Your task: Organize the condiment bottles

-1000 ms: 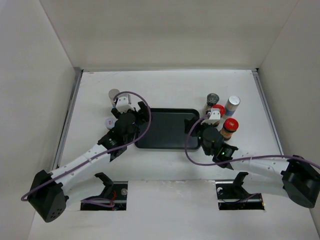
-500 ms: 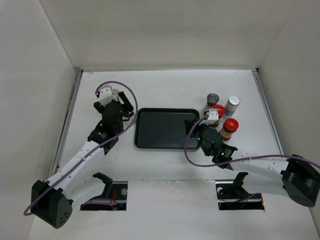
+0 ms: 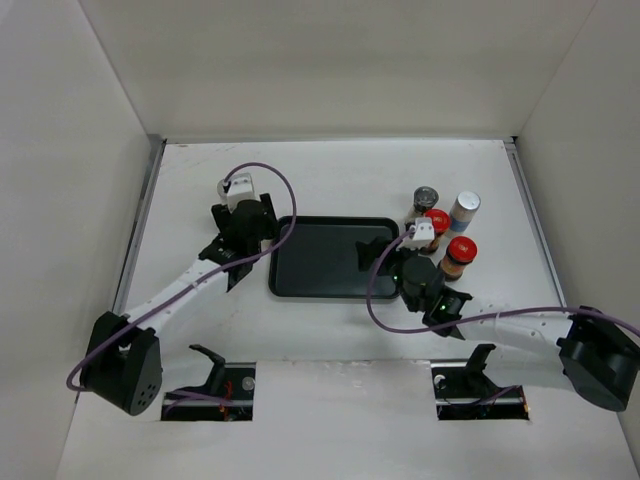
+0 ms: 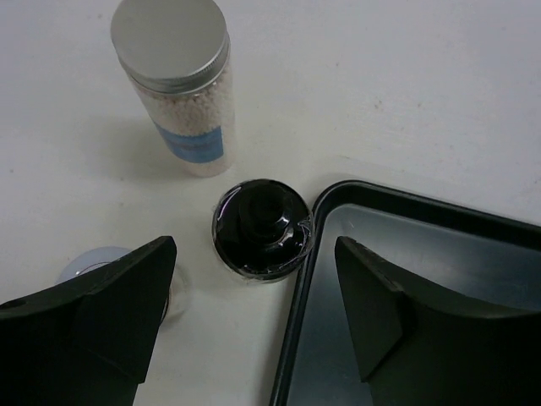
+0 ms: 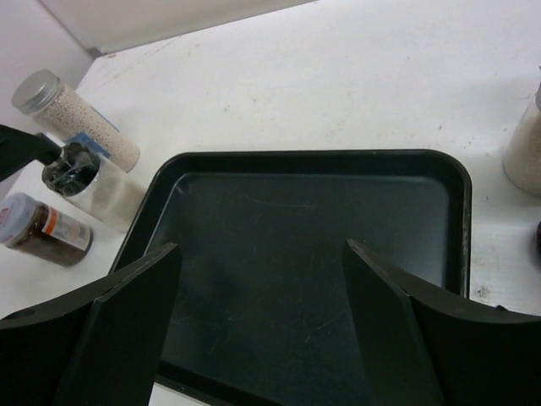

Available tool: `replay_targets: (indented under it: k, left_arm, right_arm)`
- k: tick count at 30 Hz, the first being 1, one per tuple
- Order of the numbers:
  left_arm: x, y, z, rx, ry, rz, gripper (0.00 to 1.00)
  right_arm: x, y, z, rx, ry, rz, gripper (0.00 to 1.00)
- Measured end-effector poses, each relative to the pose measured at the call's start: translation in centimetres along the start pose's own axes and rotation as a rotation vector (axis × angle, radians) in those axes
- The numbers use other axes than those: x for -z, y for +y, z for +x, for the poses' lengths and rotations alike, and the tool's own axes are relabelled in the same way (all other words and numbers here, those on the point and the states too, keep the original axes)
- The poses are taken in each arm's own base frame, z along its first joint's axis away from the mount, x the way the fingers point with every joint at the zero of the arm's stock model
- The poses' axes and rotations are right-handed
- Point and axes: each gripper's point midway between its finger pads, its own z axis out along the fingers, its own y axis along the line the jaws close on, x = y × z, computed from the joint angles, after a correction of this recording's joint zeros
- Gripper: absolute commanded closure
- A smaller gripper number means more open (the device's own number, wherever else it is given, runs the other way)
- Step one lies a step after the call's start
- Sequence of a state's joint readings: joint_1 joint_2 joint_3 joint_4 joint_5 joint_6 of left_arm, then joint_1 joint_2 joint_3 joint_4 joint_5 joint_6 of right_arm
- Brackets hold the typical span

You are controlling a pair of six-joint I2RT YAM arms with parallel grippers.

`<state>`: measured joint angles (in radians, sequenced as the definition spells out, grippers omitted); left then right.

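Top: left gripper (image 3: pixel 255 226) at tray (image 3: pixel 320 262) L edge, right gripper (image 3: pixel 378 256) over its R end. 
L wrist: jaws open, holding nothing, straddling black-capped bottle (image 4: pixel 260 228) just beside the rim – prob. lining up a grab. 
R wrist: jaws open, empty above tray – likely waiting.
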<state>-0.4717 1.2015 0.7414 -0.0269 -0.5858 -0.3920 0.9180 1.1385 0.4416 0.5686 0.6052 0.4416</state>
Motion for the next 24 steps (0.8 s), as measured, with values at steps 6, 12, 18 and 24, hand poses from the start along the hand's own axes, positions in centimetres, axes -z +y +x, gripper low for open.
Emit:
replay_targets:
  k: [6,12,18,24]
  left_arm:
    - [-1.3,-0.1,2.3,-0.040,0.059,-0.016,0.25]
    - [-2.8,-0.1,3.4,-0.049,0.076,-0.033,0.30]
    - [-3.9,0.0,3.4,-0.037,0.065,-0.038,0.58]
    - [-3.6,0.0,2.6,-0.032,0.046,-0.025,0.68]
  right_arm:
    - [-0.1,0.0,0.2,0.003,0.005,-0.002,0.13]
    - [-0.1,0.2,0.2,0.000,0.005,-0.012,0.14]
    - [-0.1,0.5,0.2,-0.003,0.008,-0.027,0.13]
    - [0.2,0.3,-0.1,-0.012,-0.001,-0.034,0.12]
